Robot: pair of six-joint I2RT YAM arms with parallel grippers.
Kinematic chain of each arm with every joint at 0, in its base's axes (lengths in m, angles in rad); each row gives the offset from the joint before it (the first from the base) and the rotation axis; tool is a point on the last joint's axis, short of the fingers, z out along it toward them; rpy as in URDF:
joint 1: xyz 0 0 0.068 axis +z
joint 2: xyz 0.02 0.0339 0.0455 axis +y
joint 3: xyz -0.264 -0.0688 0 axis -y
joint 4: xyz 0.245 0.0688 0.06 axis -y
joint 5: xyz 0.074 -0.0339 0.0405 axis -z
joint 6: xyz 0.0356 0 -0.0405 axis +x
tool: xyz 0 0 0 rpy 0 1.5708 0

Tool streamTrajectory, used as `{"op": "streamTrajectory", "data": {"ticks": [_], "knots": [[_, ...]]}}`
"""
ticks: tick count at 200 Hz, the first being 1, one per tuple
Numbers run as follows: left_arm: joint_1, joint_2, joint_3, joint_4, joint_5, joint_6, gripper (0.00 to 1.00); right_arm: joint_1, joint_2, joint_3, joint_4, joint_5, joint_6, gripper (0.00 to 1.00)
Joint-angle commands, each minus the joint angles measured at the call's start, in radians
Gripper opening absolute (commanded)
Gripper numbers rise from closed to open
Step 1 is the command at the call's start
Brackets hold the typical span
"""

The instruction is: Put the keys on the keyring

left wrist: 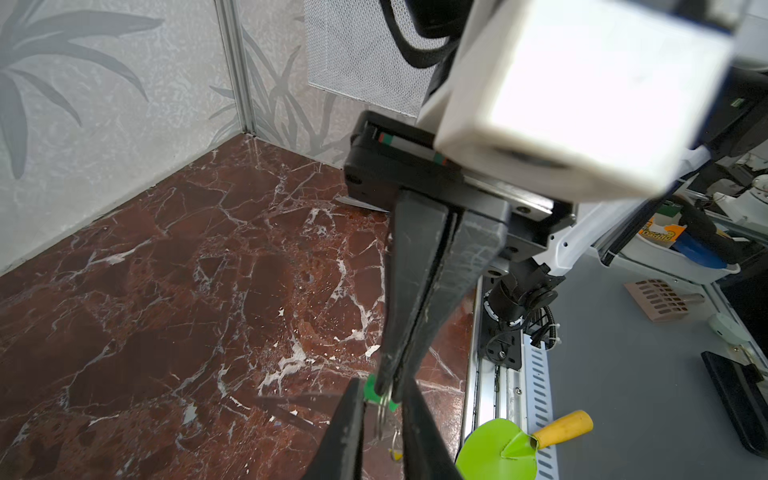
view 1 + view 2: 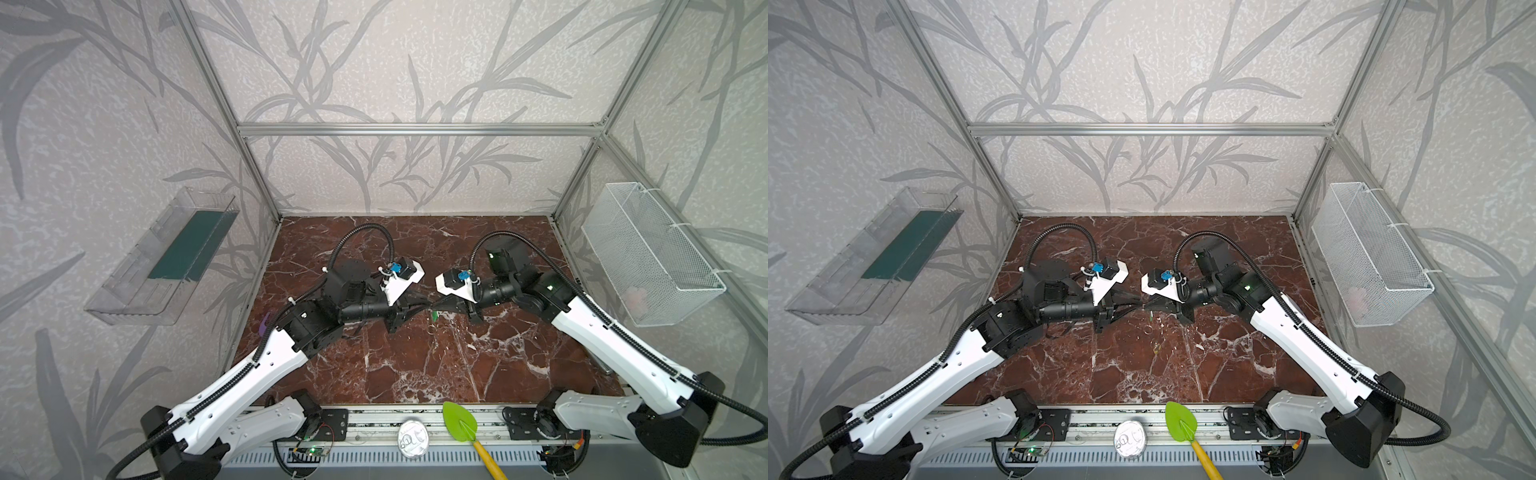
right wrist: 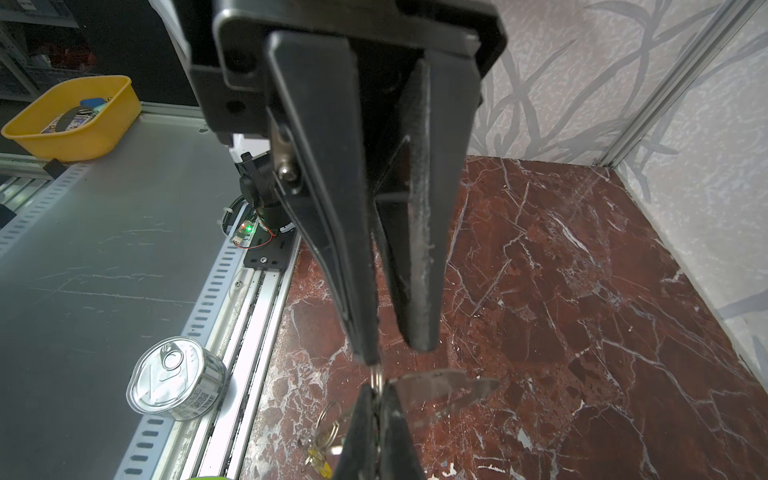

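**Two hands meeting above the table, beyond the green trowel at its front edge.**

- The right hand is pressed together. It pinches the green-tagged key by its tag, and a small wire ring stands out of the pinch.
- The left hand is slightly spread and grips nothing that shows. Its fingers straddle the right hand's tips, and one fingertip touches the ring.
- The yellow-tagged key, on a ring of its own, shows between the pinch and the trowel. Whether it hangs or rests on the table cannot be told.
- A flat grey piece shows just beside the right hand's tips, on the side away from the trowel. Whether it is the plate that takes the keys is unclear.

The step appears to be joining key and ring. To do it well, the right hand should pinch firmly so the tag cannot twist. The left should work in small moves close to the ring, clear of the yellow-tagged key.
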Motion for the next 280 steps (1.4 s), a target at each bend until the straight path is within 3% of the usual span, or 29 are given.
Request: {"op": "streamTrajectory", "data": {"ticks": [1,145,221,244,280], "knots": [[-0.006,0.006,0.033,-0.039,-0.025,0.034,0.2,0.002,-0.004,0.034,-0.004,-0.031,-0.01,0.0],[-0.026,0.019,0.026,-0.081,0.012,0.056,0.18,0.002,-0.011,0.025,0.014,-0.017,-0.004,0.0],[-0.028,0.04,0.035,-0.082,-0.017,0.065,0.11,0.002,-0.016,0.018,0.038,-0.051,0.012,0.0],[-0.028,0.044,0.024,-0.054,-0.031,0.063,0.0,0.002,-0.022,0.0,0.071,-0.05,0.039,0.0],[-0.029,0.014,-0.068,0.134,-0.067,-0.005,0.0,0.002,-0.043,-0.046,0.172,-0.02,0.139,0.0]]}}
